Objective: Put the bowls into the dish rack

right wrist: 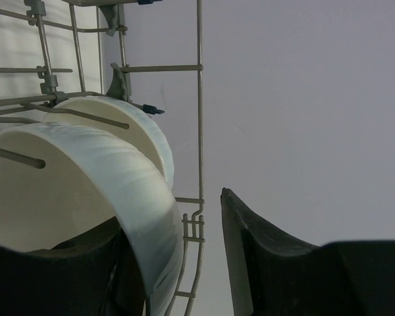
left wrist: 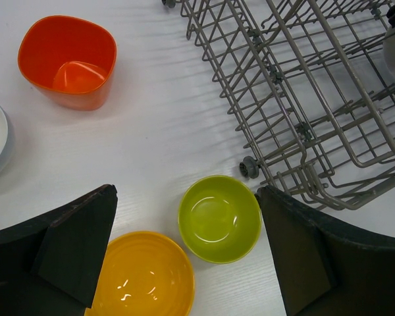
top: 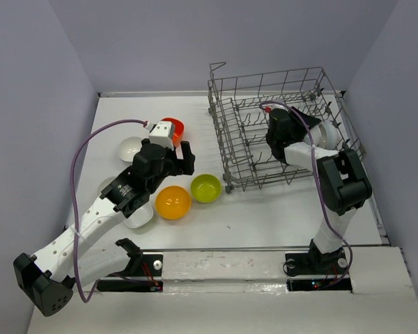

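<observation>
1. Inside the dish rack (top: pixel 245 149), at its right end: right gripper (top: pixel 280 131), jaws parted around the wall of a white bowl (right wrist: pixel 141 197) set on edge among the prongs. Outer finger (right wrist: pixel 263 263) clear of the wall; contact at the inner finger not resolvable.
2. To finish the release well: widen fully, confirm support by the prongs alone, then withdraw along the line of the bowl wall, avoiding the second white bowl (right wrist: pixel 141 135) just beyond.
3. Over the table (top: pixel 265 216): left gripper (left wrist: pixel 184 191), fingers wide apart and empty, above the lime green bowl (left wrist: pixel 219 217) and orange-yellow bowl (left wrist: pixel 145 276); red-orange bowl (left wrist: pixel 67 62) farther off.
4. Resolved only in the right wrist view: the gap at the outer finger.
5. Seen whole only in the top view: further white bowls (top: pixel 129 147) on the table beside the left arm.
</observation>
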Robot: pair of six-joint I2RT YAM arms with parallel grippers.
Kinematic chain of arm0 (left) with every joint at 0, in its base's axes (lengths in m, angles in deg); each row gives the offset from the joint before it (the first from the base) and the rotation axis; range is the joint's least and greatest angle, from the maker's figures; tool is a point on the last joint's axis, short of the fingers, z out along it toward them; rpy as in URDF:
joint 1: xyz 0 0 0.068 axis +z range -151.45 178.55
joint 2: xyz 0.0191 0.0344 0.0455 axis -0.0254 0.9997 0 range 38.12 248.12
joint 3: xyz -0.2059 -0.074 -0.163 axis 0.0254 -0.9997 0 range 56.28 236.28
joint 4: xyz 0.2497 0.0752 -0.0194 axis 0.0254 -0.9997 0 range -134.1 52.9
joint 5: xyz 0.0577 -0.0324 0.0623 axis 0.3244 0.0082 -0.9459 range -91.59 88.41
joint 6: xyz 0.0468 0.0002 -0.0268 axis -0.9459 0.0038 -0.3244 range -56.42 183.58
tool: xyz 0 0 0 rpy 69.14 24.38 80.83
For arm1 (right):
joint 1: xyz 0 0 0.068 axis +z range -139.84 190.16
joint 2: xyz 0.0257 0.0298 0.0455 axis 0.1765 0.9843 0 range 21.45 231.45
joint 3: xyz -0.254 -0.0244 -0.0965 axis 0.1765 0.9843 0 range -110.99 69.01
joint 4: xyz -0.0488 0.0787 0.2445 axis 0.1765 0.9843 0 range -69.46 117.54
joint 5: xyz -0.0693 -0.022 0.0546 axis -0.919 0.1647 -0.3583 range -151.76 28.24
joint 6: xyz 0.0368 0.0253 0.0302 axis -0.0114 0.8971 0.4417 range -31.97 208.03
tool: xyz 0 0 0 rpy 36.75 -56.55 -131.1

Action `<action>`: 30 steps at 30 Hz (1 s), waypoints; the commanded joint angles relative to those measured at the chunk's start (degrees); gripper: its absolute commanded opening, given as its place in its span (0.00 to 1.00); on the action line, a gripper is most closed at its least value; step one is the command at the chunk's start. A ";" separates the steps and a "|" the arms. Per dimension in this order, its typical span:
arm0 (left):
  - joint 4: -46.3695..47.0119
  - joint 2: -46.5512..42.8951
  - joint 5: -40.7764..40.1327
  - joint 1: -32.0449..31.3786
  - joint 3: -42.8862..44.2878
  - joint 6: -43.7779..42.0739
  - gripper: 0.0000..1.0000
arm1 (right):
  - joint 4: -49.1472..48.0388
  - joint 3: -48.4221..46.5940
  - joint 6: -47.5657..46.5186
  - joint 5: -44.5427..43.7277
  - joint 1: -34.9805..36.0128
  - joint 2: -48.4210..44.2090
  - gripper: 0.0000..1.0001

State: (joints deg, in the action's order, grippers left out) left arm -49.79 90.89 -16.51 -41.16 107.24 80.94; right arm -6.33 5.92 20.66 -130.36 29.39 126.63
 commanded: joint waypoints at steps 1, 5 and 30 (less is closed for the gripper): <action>1.61 -0.04 -0.82 -0.20 -0.86 -0.67 0.99 | -0.20 -3.18 1.19 -0.92 1.07 0.02 0.50; 1.53 -0.04 -0.82 -0.29 -0.86 -0.75 0.99 | 0.86 -3.36 1.98 -0.92 1.08 0.46 0.51; 1.53 0.14 -1.17 -0.29 -0.86 -0.75 0.99 | 2.97 -5.64 4.62 -0.92 2.13 2.13 0.80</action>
State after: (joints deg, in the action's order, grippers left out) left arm -49.79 90.91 -16.64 -41.20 107.24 80.94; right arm -1.88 3.27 24.24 -130.36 30.94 128.73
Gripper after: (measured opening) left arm 0.989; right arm 0.787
